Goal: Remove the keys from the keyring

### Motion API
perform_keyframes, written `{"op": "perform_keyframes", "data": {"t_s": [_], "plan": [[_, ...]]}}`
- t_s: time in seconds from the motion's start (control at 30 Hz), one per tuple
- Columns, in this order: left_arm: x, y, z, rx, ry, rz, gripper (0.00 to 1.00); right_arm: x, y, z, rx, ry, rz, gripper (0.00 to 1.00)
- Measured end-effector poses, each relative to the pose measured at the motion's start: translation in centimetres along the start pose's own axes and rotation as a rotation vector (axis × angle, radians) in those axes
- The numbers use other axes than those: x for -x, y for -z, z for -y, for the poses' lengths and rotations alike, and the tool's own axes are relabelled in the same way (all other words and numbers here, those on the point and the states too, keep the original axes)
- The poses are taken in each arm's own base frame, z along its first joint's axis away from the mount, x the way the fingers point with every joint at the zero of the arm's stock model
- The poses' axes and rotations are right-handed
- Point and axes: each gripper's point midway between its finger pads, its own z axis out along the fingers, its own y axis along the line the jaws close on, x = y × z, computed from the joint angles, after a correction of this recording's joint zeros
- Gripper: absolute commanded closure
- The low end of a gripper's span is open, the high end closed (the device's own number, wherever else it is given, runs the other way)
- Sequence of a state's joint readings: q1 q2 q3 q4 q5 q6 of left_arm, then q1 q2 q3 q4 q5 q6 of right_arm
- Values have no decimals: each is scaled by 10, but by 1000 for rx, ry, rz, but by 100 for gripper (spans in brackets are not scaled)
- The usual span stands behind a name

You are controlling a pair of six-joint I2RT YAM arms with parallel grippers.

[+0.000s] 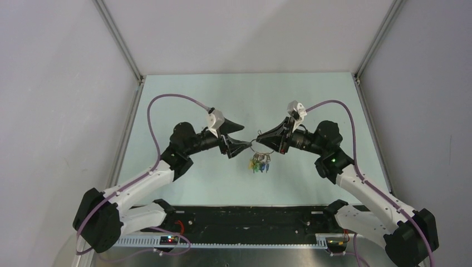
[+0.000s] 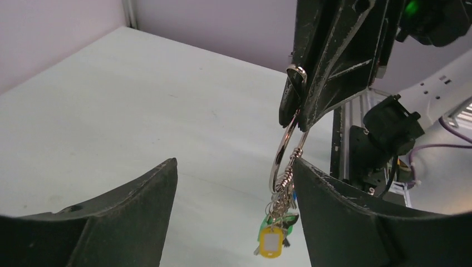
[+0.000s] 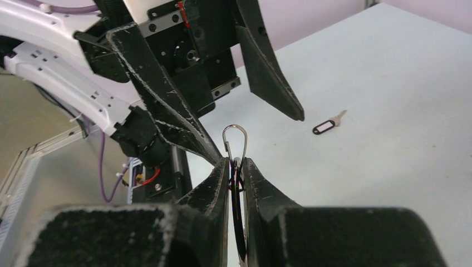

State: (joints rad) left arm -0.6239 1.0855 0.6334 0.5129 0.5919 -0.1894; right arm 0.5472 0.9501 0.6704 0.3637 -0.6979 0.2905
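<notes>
Right gripper (image 3: 236, 162) has its jaws pinched nearly together on the thin round silver wire keyring (image 2: 283, 149), holding it in the air above the pale green tabletop (image 1: 311, 183). The ring hangs edge-on below the fingers, and a short loop of it pokes out past the fingertips. The bunch of small metal keys with coloured plastic heads (image 2: 275, 233) is threaded on the ring and dangles at its lowest point, clear of the table. Left gripper (image 1: 246, 135) faces the right one tip to tip with jaws spread wide and nothing gripped between them. One left fingertip (image 2: 298, 167) sits just beside the ring wire; can't tell if it touches. The top view gives the layout: both arms meet mid-table with the ring between the tips and the keys below, but heads read only as a yellow/green/blue blur. The left wrist view shows the bunch best, with a yellow head with a white label in front, green behind and a bit of blue. Only the right wrist view shows one loose key with a black plastic head (image 3: 328, 123), lying flat on the table, well apart from the ring.
</notes>
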Motion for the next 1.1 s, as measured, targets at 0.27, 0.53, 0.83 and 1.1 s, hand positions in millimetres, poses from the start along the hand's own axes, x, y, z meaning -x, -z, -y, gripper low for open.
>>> {"op": "perform_keyframes", "data": {"t_s": [0.27, 0.53, 0.83, 1.1], "plan": [[-8, -7, 15, -108, -35, -15, 38, 8, 0, -19, 101, 1, 9, 100], [-18, -18, 29, -194, -16, -52, 96, 13, -1, -23, 123, 4, 24, 89], [-15, -18, 17, -106, -17, -60, 100, 15, 14, -24, 77, 82, 14, 45], [-16, -3, 2, 31, -47, -170, 100, 30, 34, -24, -32, 210, 61, 46]]}}
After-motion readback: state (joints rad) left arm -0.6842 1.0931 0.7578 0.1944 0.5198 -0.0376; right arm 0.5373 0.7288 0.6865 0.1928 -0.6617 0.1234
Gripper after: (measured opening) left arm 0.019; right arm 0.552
